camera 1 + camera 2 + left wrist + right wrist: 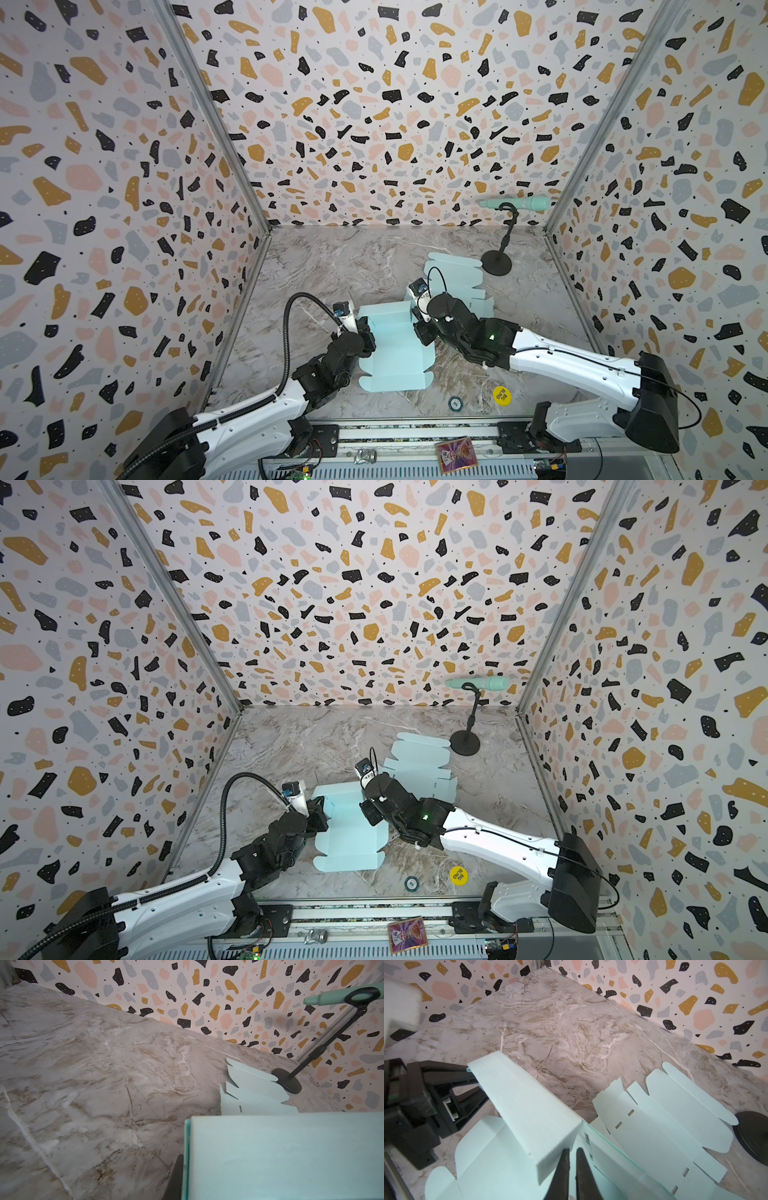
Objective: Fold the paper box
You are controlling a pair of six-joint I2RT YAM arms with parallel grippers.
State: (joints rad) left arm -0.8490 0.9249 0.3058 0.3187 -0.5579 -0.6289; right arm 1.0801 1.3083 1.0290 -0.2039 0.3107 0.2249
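Paper box (395, 353): pale mint card, smooth, half-formed tray, lower centre in both top views, on veined marble bench (332, 266). Left gripper (370, 334): jaws clamped on doubled-over wall. Right gripper (572, 1157): jaws nearly together at box corner, possibly nipping thin card edge.

Bare marble table (332, 257) open at back left, half-folded paper box (395, 357) mid-table, flat box blanks (454, 271) and stand base (496, 263) towards the back right of centre, yellow disc (502, 395) and smaller disc (456, 403) near front edge

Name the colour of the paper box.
The paper box is pale mint green; see the right wrist view.
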